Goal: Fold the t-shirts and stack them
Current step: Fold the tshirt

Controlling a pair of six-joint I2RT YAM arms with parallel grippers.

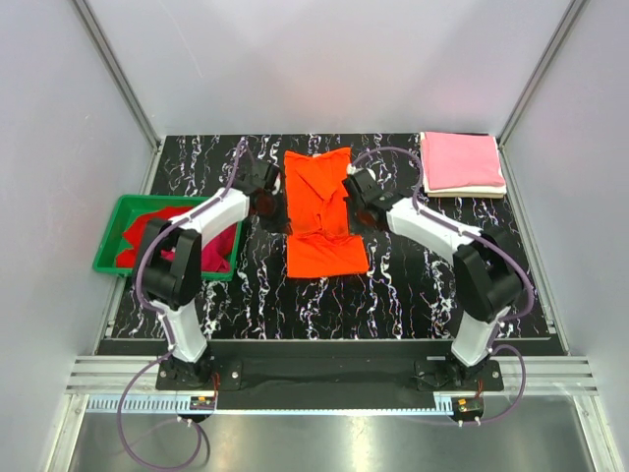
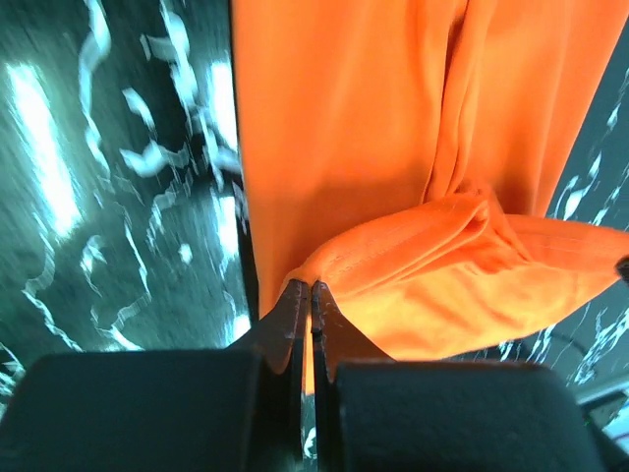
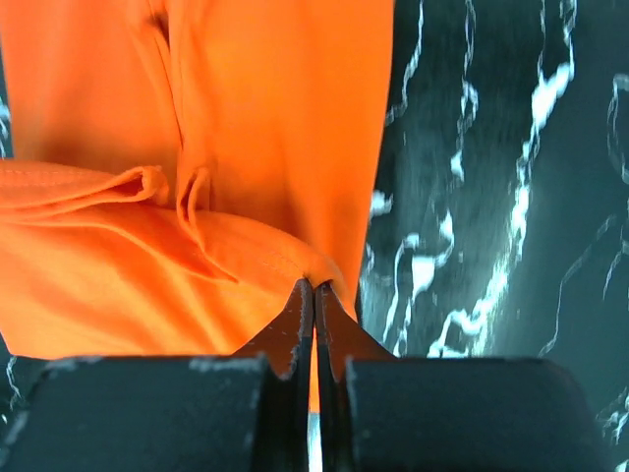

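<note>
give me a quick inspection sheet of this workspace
surface: black white-veined marble-pattern table, flat.
job's things: bright orange cloth t-shirt mid-table, partly folded; folded pink t-shirt on cream-white t-shirt, far right corner; red t-shirt and crimson t-shirt in green plastic bin.
clutter: nothing seen.
grippers: left claw and right claw each shut on an edge of the orange t-shirt.
cables: purple cables in loose loops; no snag seen.
surroundings: pale enclosure walls, metal frame.

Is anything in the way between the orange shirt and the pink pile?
No. Only bare table lies between the orange shirt and the pink pile, besides the right hand, shut on the shirt's edge.
</note>
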